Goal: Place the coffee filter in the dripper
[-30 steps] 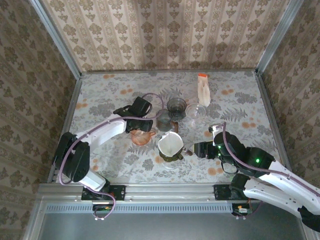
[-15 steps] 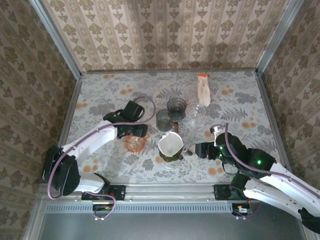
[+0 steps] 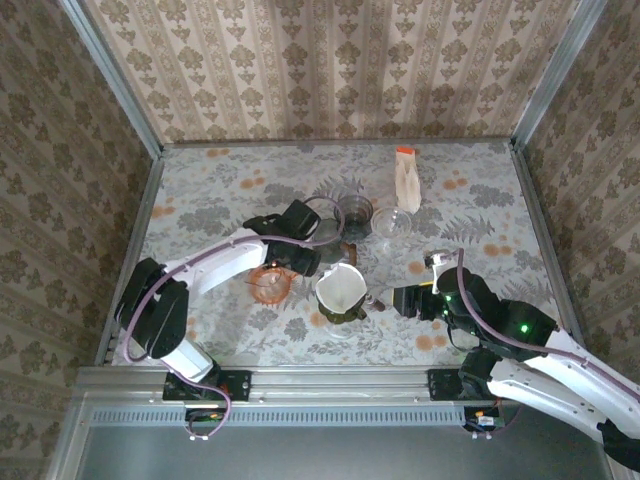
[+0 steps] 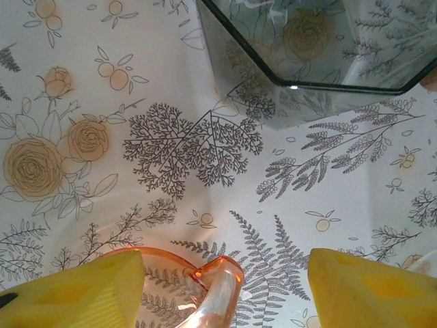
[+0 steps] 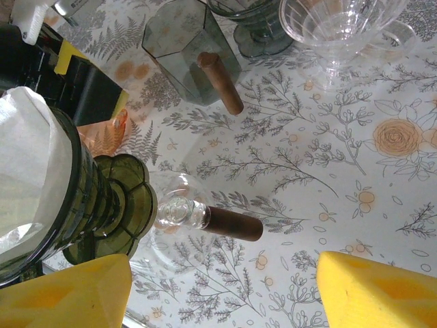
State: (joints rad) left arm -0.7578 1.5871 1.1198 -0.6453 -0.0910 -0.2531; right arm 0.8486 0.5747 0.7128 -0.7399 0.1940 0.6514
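A white coffee filter [image 3: 340, 286] [image 5: 27, 178] sits inside the dark green dripper [image 3: 345, 312] [image 5: 102, 205], which stands on a clear glass server with a brown handle [image 5: 232, 223]. An orange glass dripper [image 3: 270, 284] lies left of it. Its handle [image 4: 215, 287] sits between the yellow fingers [image 4: 68, 294] of my left gripper [image 4: 225, 294] [image 3: 292, 260], which is open and grips nothing. My right gripper [image 5: 222, 294] [image 3: 385, 300] is open just right of the server, empty.
A grey hexagonal cup [image 3: 328, 238] [image 4: 314, 48] stands just beyond the left gripper. A grey dripper [image 3: 352, 212] and a clear dripper [image 3: 390, 222] stand behind it. A pack of filters [image 3: 407, 180] lies at the back. Patterned walls enclose the table.
My left gripper swung left, then back right over the orange dripper, and its jaws stand wider. The orange dripper shifted slightly down-left. The right arm has barely moved.
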